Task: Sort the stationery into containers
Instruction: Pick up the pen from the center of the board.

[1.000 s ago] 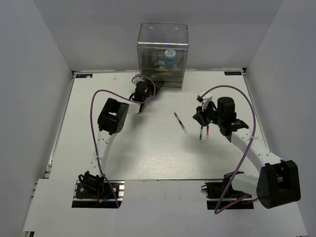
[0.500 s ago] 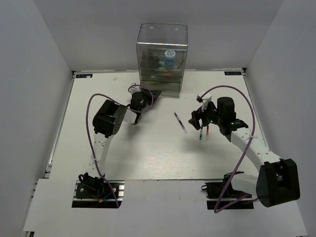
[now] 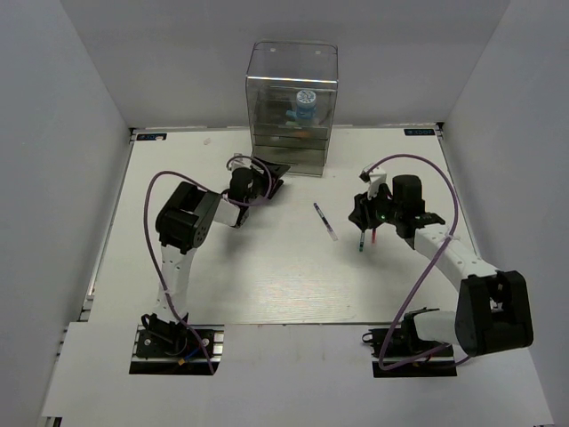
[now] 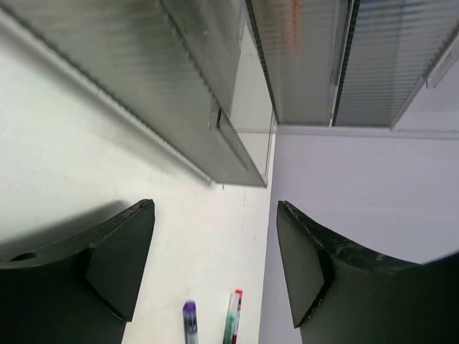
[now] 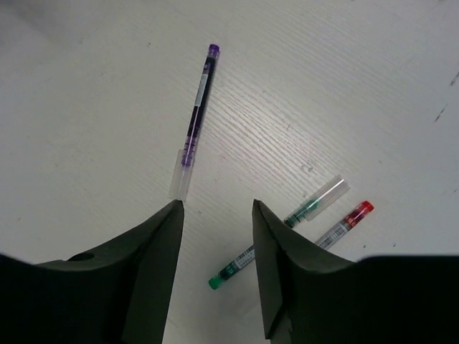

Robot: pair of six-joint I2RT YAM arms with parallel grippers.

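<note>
Table [image 3: 267, 285]: white, carries everything.
Organiser [image 3: 293, 62]: directly ahead of left gripper [image 4: 215, 215], near it; ribbed drawer fronts fill top of left wrist view.
Left gripper: fingers spread, nothing between.
Right gripper [image 5: 215, 208]: fingers spread, nothing pinched, over green pen.
Roll [image 3: 305, 98]: inside organiser, seen through clear wall.
Purple pen [image 5: 195, 118]: ahead of right gripper, clear cap near left fingertip.
Green pen [image 5: 237, 269]: passes under right finger, green end in gap.
Red pen [image 5: 344, 222]: just beside green, outside right finger.

table [image 3: 267, 262]: white | on it: organiser [image 3: 292, 89], purple pen [image 3: 325, 221], green pen [image 5: 276, 242], red pen [image 5: 344, 221]
</note>
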